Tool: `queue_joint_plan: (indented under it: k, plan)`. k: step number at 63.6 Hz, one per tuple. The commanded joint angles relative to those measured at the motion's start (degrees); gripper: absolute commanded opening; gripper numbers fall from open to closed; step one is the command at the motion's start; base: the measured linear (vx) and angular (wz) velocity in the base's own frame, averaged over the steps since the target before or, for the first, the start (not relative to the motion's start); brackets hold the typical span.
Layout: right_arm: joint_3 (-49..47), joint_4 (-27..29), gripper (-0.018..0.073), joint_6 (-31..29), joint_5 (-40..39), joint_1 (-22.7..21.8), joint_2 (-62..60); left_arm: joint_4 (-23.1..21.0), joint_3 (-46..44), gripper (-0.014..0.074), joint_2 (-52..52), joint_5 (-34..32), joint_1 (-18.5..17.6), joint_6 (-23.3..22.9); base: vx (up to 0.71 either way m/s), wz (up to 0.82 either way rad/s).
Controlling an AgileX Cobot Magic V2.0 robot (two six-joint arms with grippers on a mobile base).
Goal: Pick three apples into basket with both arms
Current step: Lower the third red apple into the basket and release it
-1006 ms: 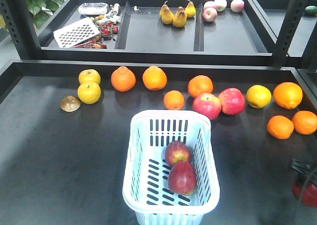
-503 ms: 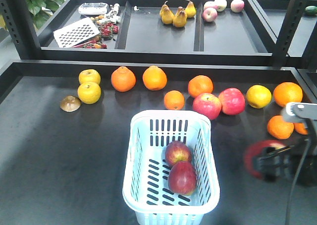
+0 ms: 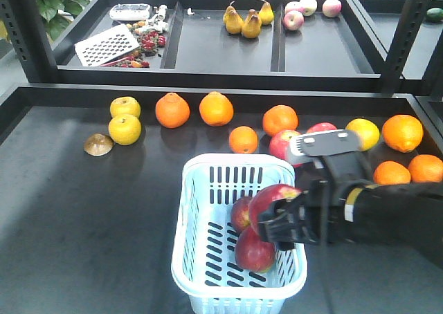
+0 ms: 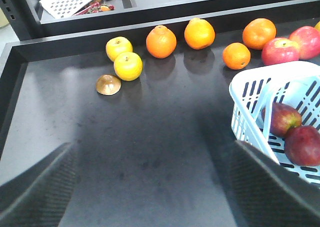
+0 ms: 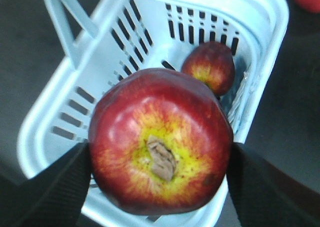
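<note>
Right arm level over basket, fingers clamped around dark apple.

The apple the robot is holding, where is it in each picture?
Front view: the held apple is right of center, gripped by the right gripper over the basket.
Left wrist view: not in it.
Right wrist view: the apple fills the middle, above the basket.
Shared landmark: the pale basket.
</note>
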Motion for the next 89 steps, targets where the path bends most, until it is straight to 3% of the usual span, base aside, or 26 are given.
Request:
queue_joint_plan:
  k: [1, 9, 25, 35, 50, 78, 89]
  plan:
    - [-3.42, -1.01, 0.0317, -0.6, -3.96, 0.03, 2.25, 0.39, -1.4, 0.059, 0.1, -3.2, 0.14, -0.42, 0.0, 0.0]
    - [-4.57, -1.01, 0.0378, -2.6, -4.24, 0.03, 5.18, 0.39, -1.4, 0.059, 0.1, -3.2, 0.14, -0.42, 0.0, 0.0]
    - [-4.57, -1.01, 0.0618, -4.57, -3.9, 0.03, 6.49, 0.39, -1.4, 0.059, 0.1, -3.2, 0.14, -0.42, 0.0, 0.0]
    - [-4.57, -1.01, 0.0705, -4.59, -3.9, 0.03, 6.49, 0.39, -1.4, 0.059, 0.1, -3.2, 0.14, -0.42, 0.0, 0.0]
    - [-4.57, -1.01, 0.07, -4.7, -3.46, 0.03, 6.43, 0.39, -1.4, 0.059, 0.1, -3.2, 0.14, -0.42, 0.0, 0.0]
    - [-4.57, -1.49, 0.0668, -2.9, 4.22, -0.11, -0.17, 0.39, -1.4, 0.059, 0.1, -3.2, 0.14, -0.42, 0.0, 0.0]
    - [-4.57, -1.01, 0.0663, -2.51, 9.77, -5.16, -5.17, 0.39, -1.4, 0.059, 0.1, -3.2, 0.14, -0.42, 0.0, 0.0]
